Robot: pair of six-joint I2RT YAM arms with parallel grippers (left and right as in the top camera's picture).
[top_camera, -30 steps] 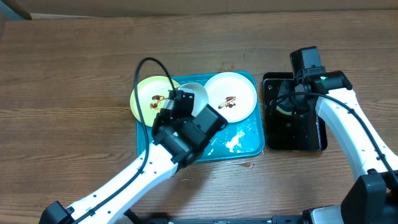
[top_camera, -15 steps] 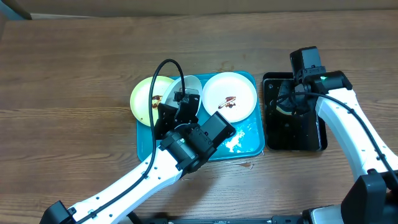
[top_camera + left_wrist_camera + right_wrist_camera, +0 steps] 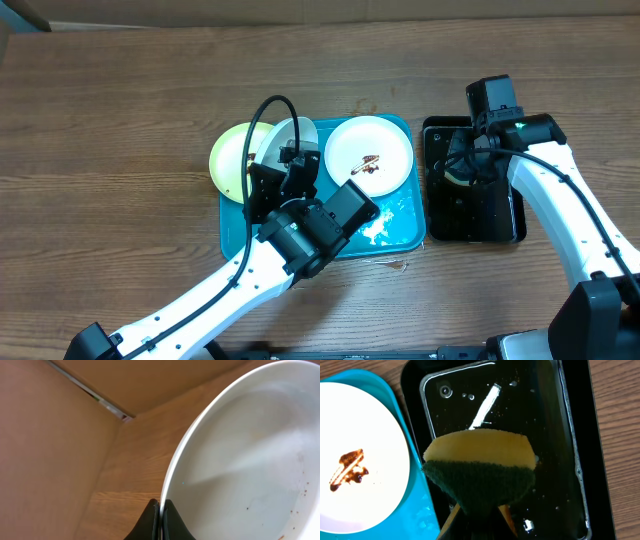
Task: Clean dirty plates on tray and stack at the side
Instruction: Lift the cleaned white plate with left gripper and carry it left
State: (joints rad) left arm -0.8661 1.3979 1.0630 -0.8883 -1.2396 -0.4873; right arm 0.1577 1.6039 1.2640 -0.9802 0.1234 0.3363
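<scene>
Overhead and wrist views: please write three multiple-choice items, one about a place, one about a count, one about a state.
1. Where is the sponge?
A. over the black tray
B. on the turquoise tray
C. on the bare table

2. How many plates show overhead?
A. two
B. three
C. four

3. How is the white plate in the left gripper?
A. flat on the tray
B. upside down
C. tilted, gripped at its rim

Answers:
1 A: the right wrist view shows glossy black behind it.
2 B: yellow-green plate, smeared white plate, and the held one.
3 C: the rim sits between the gripper's fingers.
</scene>
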